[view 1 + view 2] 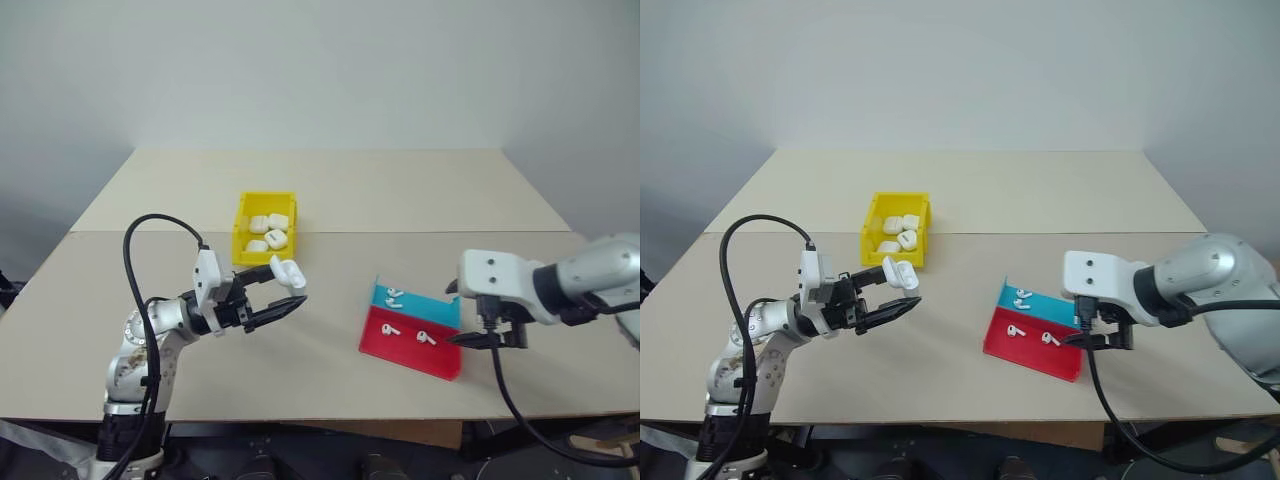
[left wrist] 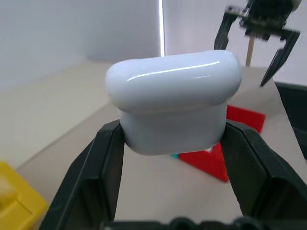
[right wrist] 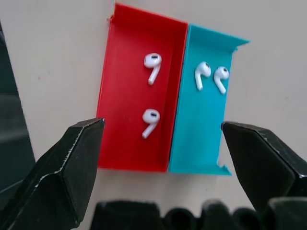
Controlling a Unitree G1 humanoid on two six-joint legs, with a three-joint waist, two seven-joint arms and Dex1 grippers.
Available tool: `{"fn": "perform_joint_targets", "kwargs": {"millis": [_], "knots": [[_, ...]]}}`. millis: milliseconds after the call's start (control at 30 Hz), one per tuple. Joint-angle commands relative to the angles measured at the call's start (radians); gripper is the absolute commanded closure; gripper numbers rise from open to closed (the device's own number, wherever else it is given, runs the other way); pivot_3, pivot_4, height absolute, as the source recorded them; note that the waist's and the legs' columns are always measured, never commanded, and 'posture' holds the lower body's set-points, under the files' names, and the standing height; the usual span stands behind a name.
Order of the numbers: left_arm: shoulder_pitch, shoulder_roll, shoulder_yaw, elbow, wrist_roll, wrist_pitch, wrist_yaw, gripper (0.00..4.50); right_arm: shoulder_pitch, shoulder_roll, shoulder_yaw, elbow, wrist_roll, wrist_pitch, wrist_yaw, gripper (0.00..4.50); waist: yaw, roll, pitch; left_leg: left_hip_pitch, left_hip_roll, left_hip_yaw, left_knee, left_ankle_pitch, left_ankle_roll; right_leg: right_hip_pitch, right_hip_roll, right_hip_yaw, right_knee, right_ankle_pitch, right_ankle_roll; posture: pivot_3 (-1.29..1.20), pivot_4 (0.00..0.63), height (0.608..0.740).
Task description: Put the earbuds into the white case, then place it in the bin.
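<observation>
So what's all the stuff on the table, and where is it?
Table: one, beige, under everything.
Bin: one, yellow, middle of the table, left of centre.
White cases in the bin: about four, white, lying together inside it.
White case: one, white, lid flipped open, held above the table.
Tray: one, red half and blue half, right of centre.
Earbuds: four, white, two in the red half, two in the blue half.
Left gripper: black, shut on the white case.
Right gripper: black, open above the tray.
</observation>
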Motion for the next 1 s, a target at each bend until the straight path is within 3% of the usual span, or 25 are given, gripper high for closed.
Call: {"fn": "perform_joint_targets", "kwargs": {"millis": [33,133,633,733,800,1000], "knots": [[0.032,-0.029,-0.010,0.007,-0.057,-0.130,-0.028,1.76,-0.071,0.040,0.077,-0.035,-0.041,0.083,-0.011,0.39,0.000,0.000,0.000,0.000,0.000,0.000,0.000,0.000,0.000,0.000,0.000,0.000,0.000,0.000,0.000,0.00,0.150,0.740],[0.063,-0.009,-0.032,0.031,-0.055,-0.198,-0.068,1.76,-0.110,0.073,0.168,-0.052,-0.106,0.106,-0.023,1.28,-0.001,0.000,0.000,-0.001,0.000,0.000,0.000,0.000,0.000,-0.002,0.000,0.000,0.000,0.000,0.000,0.00,0.150,0.740],[0.136,0.045,-0.154,0.086,-0.034,-0.405,-0.148,1.76,-0.310,0.298,0.497,0.030,-0.277,0.198,-0.009,1.28,-0.003,0.000,0.000,-0.002,0.001,0.000,0.000,0.000,0.000,-0.002,0.000,-0.001,0.000,0.000,-0.001,0.00,0.150,0.740],[0.139,0.049,-0.163,0.068,-0.027,-0.396,-0.109,1.76,-0.333,0.317,0.548,0.072,-0.322,0.187,-0.008,1.91,-0.002,0.000,0.000,-0.002,0.001,0.000,0.000,0.000,0.000,-0.002,0.000,-0.001,0.000,0.000,-0.001,0.00,0.150,0.740],[0.140,0.053,-0.170,0.061,-0.025,-0.394,-0.094,1.76,-0.342,0.329,0.567,0.095,-0.348,0.184,-0.013,2.57,-0.002,0.000,0.000,-0.002,0.001,0.000,0.000,0.000,0.000,-0.002,0.000,-0.002,0.000,0.000,-0.001,0.00,0.150,0.740],[0.148,0.060,-0.187,0.054,-0.021,-0.407,-0.067,1.76,-0.345,0.362,0.573,0.121,-0.389,0.191,-0.015,2.57,-0.002,0.000,0.000,-0.002,0.001,0.000,-0.001,0.000,0.000,-0.003,0.000,-0.002,0.000,0.000,-0.001,0.00,0.150,0.740]]}}
